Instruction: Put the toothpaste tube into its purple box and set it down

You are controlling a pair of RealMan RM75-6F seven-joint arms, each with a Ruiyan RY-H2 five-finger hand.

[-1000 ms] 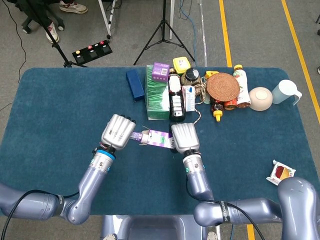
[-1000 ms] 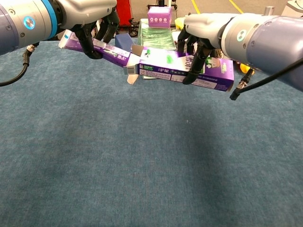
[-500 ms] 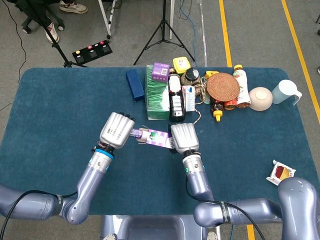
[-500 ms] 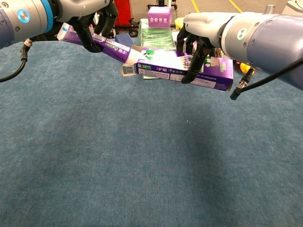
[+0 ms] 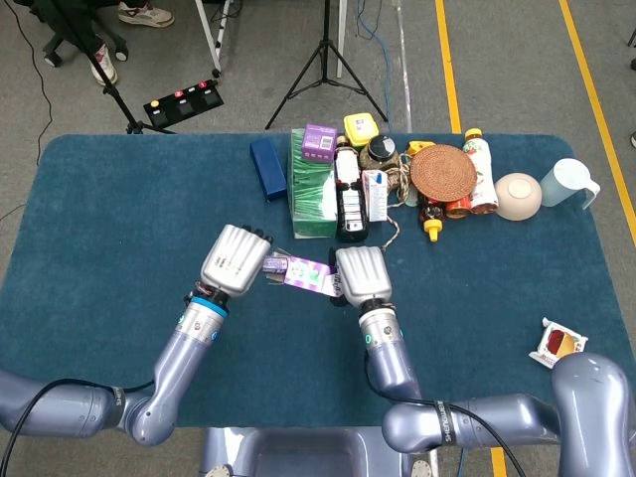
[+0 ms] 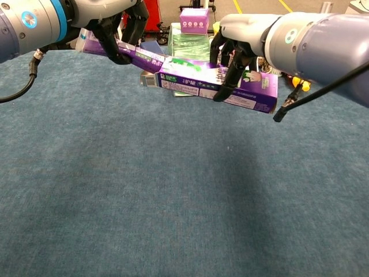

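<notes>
Left robot hand (image 6: 118, 26) gripping one toothpaste tube (image 6: 138, 56), right robot hand (image 6: 239, 43) holding one purple box (image 6: 216, 86)

toothpaste tube (image 6: 134, 55) pushed further into the purple box (image 6: 216, 85) — less tube showing outside its open end, left hand (image 6: 118, 26) closer to the box
</notes>
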